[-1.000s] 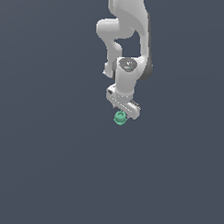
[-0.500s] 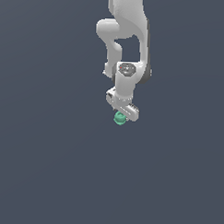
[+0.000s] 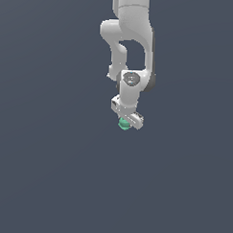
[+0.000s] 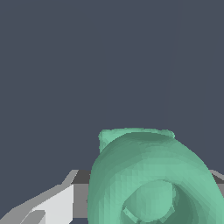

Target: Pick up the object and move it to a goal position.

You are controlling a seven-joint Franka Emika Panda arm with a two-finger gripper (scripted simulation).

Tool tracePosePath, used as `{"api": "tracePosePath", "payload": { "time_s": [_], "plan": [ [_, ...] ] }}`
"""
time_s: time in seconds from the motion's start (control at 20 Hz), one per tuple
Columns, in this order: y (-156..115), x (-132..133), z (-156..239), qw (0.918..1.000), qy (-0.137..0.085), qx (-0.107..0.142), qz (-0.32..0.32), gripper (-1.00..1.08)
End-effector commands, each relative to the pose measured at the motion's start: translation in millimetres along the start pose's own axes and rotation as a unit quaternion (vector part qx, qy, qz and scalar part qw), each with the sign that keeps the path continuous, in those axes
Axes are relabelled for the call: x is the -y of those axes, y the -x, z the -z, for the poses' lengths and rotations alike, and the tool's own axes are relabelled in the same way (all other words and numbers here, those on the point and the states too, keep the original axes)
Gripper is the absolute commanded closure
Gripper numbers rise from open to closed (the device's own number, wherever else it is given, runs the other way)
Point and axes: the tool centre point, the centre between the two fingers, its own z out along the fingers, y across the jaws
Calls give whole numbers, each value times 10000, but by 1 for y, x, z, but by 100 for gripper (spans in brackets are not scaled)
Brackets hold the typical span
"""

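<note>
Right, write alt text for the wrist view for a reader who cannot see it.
A small teal-green cup-like piece fills the near part of the wrist view, its hollow end facing the camera. A white and grey gripper finger shows beside it, and behind both is a plain dark grey background.

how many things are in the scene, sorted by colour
teal-green: 1, the cup-like object, sitting at the end effector
white: 1, the robot arm with its end effector
total: 2, against a plain dark grey background
</note>
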Motion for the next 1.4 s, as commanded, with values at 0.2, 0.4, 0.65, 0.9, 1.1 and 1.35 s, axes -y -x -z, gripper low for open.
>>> {"api": "tracePosePath", "payload": {
  "time_s": [0.2, 0.4, 0.65, 0.9, 1.1, 1.35],
  "plan": [
    [0, 0, -1, 10000, 0, -1, -2, 108],
    [0, 0, -1, 10000, 0, -1, -2, 108],
    [-1, 1, 4, 10000, -8, -4, 2, 108],
    [-7, 1, 21, 10000, -8, -4, 2, 108],
    [-14, 1, 44, 10000, -7, -3, -1, 108],
    [-27, 1, 83, 10000, -7, -3, -1, 108]
  ]
}}
